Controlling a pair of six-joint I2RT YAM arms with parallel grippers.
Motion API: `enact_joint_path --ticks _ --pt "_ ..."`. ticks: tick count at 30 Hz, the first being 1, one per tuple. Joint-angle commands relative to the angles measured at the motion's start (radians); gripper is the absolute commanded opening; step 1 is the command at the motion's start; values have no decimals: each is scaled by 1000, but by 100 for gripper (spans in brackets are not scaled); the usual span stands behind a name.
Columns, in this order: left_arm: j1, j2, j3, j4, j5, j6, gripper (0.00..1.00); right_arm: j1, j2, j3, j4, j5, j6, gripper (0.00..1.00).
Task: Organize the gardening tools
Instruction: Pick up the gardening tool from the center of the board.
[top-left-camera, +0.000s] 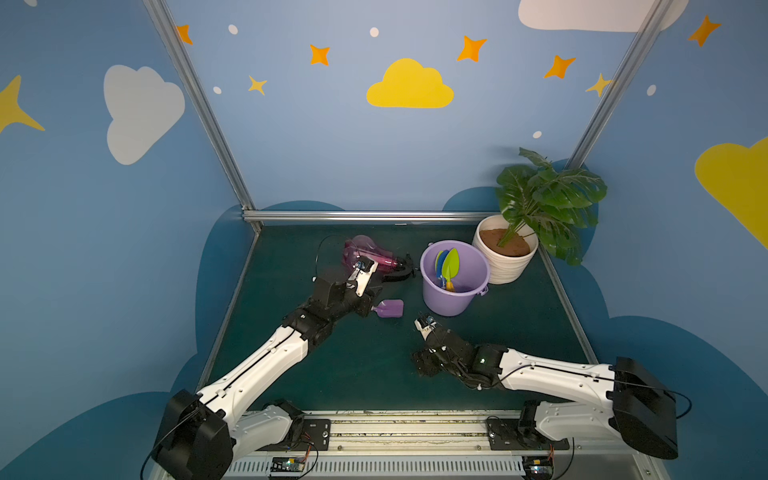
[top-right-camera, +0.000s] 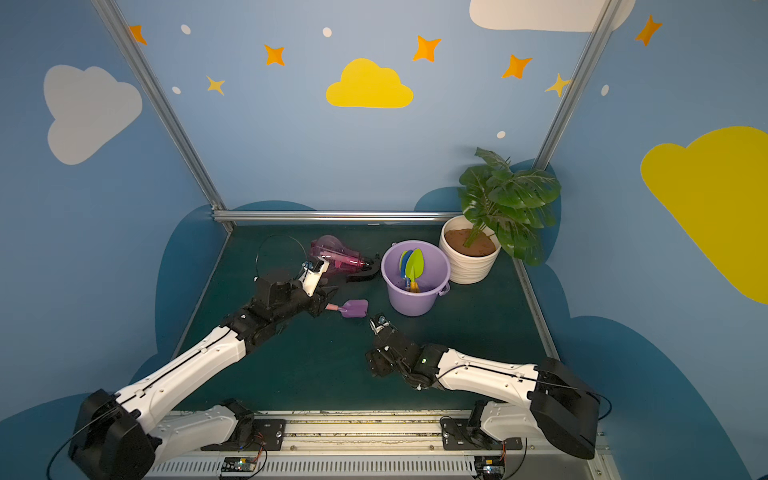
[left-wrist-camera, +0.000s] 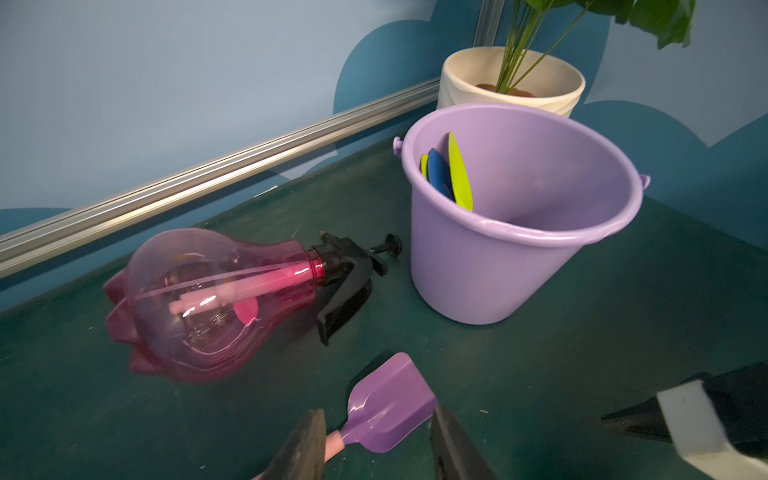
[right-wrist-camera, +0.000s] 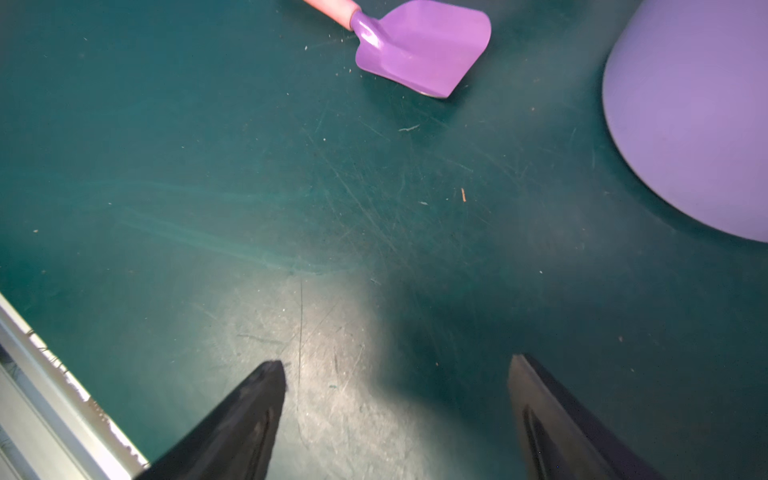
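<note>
Bare mat (right-wrist-camera: 249, 187) lies free ahead of the right gripper (right-wrist-camera: 397, 361). Lilac bucket (top-left-camera: 453, 297) and spray bottle (top-left-camera: 365, 251), close beside each other, block the rear.

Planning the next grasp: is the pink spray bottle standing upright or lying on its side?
Tipped over: the spray bottle rests lengthwise on the green table, black trigger head pointing toward the lilac bucket.

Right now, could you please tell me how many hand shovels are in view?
4. Two lime-green shovels and a blue shovel stand in the lilac bucket; the purple shovel lies on the table beside it. Others could be hidden deeper in the bucket.
</note>
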Motion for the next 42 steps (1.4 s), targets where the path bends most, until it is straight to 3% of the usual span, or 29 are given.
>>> enact_joint_path --ticks 1,10,24,32,42 --pt "16 -17 -27 2 -41 20 45 -14 41 74 -12 -51 -45 84" --pt "65 -83 -80 15 -21 -97 41 -85 206 261 -80 -174 -301 76" --pt "70 -343 -160 -91 -172 -284 43 -154 649 760 -285 -331 -789 71" --pt "70 -409 -179 -129 -221 -300 44 -179 812 938 -321 -385 -855 69" --pt "69 -425 -200 -135 -241 -308 44 -189 955 1091 -337 -352 -848 67"
